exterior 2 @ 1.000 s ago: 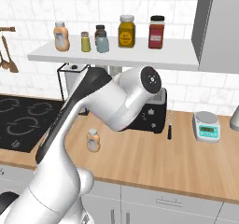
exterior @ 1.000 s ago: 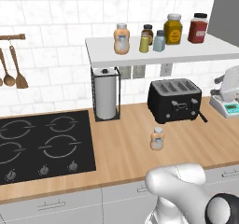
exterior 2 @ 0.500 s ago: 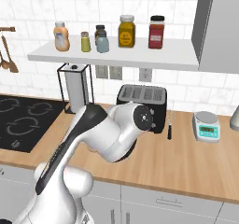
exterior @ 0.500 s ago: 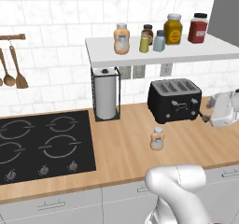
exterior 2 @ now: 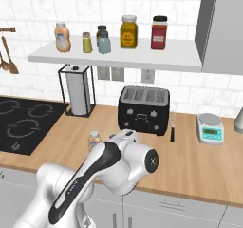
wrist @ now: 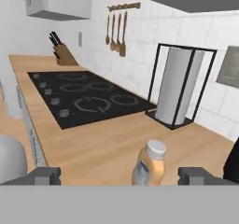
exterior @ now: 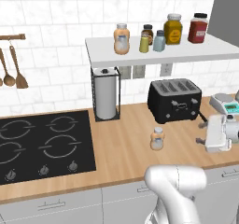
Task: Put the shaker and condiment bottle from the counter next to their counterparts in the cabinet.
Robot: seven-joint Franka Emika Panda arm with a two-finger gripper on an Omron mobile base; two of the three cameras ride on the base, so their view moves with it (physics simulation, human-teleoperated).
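Swung down from shelf height over the last second, the arm is now folded low over the counter [exterior: 121, 139], and the gripper [wrist: 119, 175] is carried level with the bottle [wrist: 150, 164]. In the hand view the fingertips [wrist: 44, 175] are seen at the lower left and lower right with the jaws spread wide and nothing between the pads. The bottle stands upright at lower centre, slightly toward the right finger, so the coming grasp is judged to turn on a straight advance. Its long axis is vertical, crossing the line of closing. In the left base view it is found just right of centre on the wood. Farther back, upper centre, the shaker [exterior: 159, 40] is already set on the cabinet [exterior: 186, 55], beside the olive shaker [exterior: 144, 44]; the twin bottle [exterior: 121, 39] waits at its left end.
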